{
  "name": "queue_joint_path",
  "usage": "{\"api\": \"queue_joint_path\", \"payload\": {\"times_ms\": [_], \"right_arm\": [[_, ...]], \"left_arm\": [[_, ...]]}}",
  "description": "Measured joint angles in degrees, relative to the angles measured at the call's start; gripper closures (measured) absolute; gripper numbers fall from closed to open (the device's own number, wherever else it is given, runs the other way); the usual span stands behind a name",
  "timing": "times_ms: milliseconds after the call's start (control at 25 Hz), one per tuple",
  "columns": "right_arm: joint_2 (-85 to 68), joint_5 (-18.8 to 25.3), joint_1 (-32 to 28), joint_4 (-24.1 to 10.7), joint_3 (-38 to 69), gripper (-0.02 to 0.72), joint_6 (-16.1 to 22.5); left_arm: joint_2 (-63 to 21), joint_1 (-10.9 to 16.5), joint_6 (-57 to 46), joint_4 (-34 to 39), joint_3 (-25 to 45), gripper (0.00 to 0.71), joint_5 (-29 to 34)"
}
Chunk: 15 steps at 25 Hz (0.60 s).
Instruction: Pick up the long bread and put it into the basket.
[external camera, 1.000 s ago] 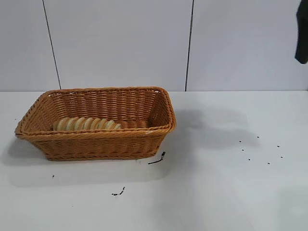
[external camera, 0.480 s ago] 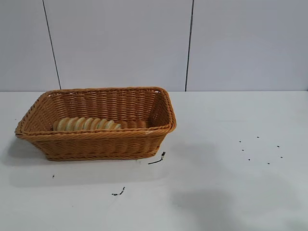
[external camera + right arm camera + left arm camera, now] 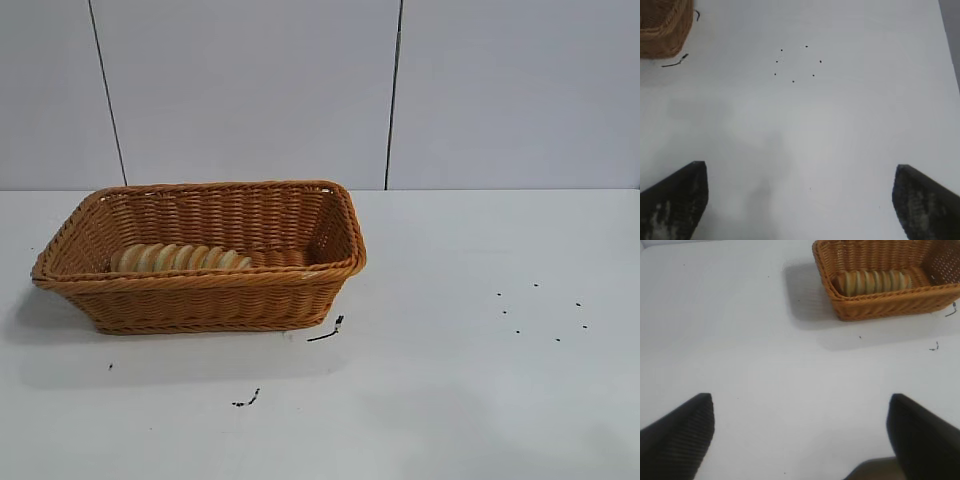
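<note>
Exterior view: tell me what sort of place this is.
Probably a lab test bench: a bare white table against plain panelled walls, small black dot marks, and only the basket holding the long bread.

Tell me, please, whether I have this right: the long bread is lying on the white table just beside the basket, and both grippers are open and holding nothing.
Not quite: the long bread lies inside the basket, along its near wall, not on the table. The exterior view and the left wrist view both show it there. The rest stands: the left gripper and the right gripper are open and empty.
</note>
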Motion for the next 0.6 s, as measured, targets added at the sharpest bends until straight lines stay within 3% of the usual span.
{"api": "queue_joint_path", "payload": {"times_ms": [600], "right_arm": [[-10.03,-0.28,3.53,0.51,0.00,0.010,0.02]], "left_arm": [[0.00,0.00,0.00,0.00,0.00,0.014,0.00]]}}
